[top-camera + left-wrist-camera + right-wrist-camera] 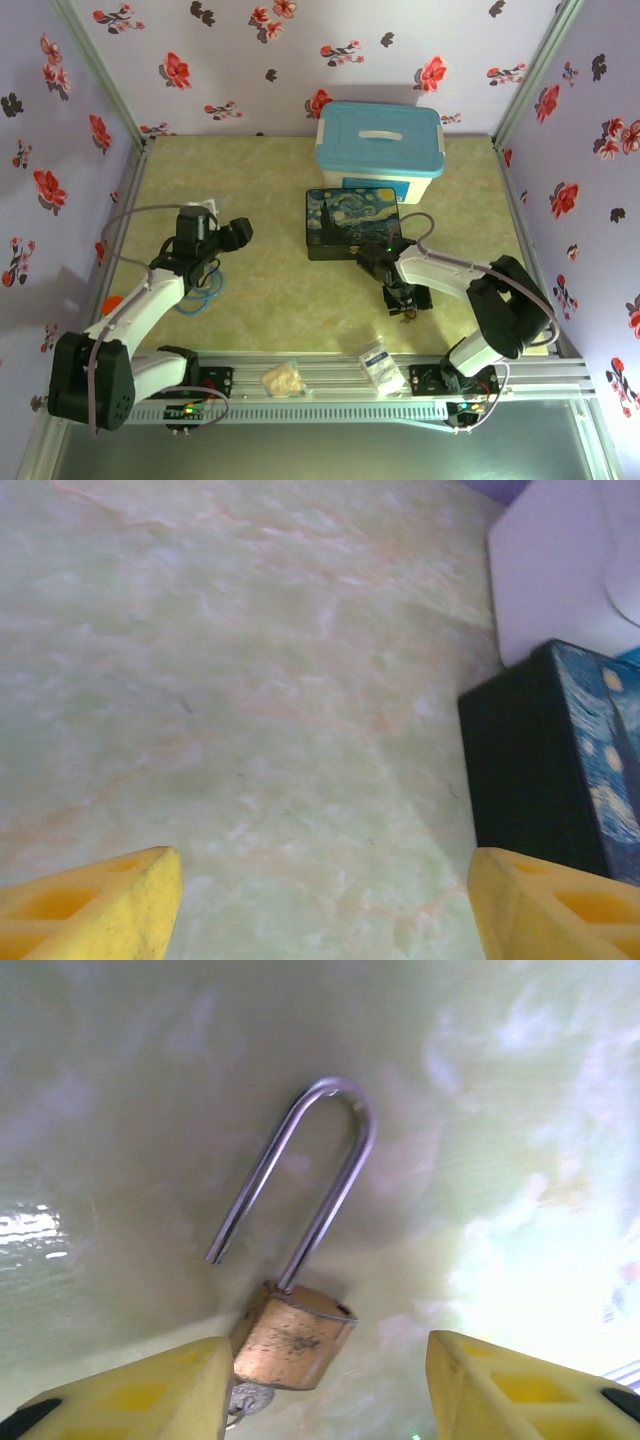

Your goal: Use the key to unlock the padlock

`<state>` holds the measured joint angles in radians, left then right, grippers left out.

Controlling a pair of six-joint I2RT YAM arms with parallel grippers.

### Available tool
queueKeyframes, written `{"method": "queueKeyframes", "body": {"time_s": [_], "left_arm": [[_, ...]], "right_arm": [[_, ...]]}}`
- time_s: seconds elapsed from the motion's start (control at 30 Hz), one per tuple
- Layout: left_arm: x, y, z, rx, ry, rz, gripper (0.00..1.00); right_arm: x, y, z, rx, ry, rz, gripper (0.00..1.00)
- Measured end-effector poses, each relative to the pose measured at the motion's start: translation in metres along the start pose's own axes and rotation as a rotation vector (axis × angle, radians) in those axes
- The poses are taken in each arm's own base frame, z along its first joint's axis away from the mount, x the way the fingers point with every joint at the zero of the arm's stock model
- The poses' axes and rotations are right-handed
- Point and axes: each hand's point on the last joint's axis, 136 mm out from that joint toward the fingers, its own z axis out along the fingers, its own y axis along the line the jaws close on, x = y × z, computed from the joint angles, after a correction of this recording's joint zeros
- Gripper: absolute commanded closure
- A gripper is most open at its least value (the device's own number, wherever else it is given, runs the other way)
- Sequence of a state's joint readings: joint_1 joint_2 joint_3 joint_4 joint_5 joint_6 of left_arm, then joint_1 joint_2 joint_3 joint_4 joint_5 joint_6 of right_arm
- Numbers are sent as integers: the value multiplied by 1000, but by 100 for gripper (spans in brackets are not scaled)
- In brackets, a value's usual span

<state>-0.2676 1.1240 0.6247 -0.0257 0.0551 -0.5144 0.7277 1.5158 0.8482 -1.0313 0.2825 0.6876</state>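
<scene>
Right claw (325,1348): fingers apart, low over the worktop (520,1160).
Padlock (295,1335): lies between them, just beside one finger; shackle (330,1160) sprung, one end free.
Key (250,1398): head glimpsed at padlock's base.
Left claw (322,860): spread wide above bare worktop.
Nearby: painted box (540,760), tub (380,150) behind it.

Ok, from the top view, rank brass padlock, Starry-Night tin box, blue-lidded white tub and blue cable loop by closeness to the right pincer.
1. Brass padlock: right under the open right pincer.
2. Starry-Night tin box: just beyond, slightly left.
3. Blue-lidded white tub: behind the tin, at the back.
4. Blue cable loop: far left, by the left arm.
</scene>
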Motion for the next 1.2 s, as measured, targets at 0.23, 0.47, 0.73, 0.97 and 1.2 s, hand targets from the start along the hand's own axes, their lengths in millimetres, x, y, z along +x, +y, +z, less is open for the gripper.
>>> {"method": "queueKeyframes", "body": {"time_s": [0.23,0.47,0.73,0.97,1.2], "left_arm": [[-20,46,-21,-226,-175,82,0],[-20,88,-25,-442,-256,284,0],[-16,132,5,-501,-244,284,0],[-23,140,19,-450,-274,283,0],[-20,148,43,-401,-291,296,0]], "right_arm": [[-78,-29,-74,-140,-437,175,1],[-146,-113,-80,-109,-746,455,1],[-149,-154,7,-21,-837,536,1],[-175,-145,17,-95,-983,541,1],[-196,-128,33,-143,-1016,485,1]]}}
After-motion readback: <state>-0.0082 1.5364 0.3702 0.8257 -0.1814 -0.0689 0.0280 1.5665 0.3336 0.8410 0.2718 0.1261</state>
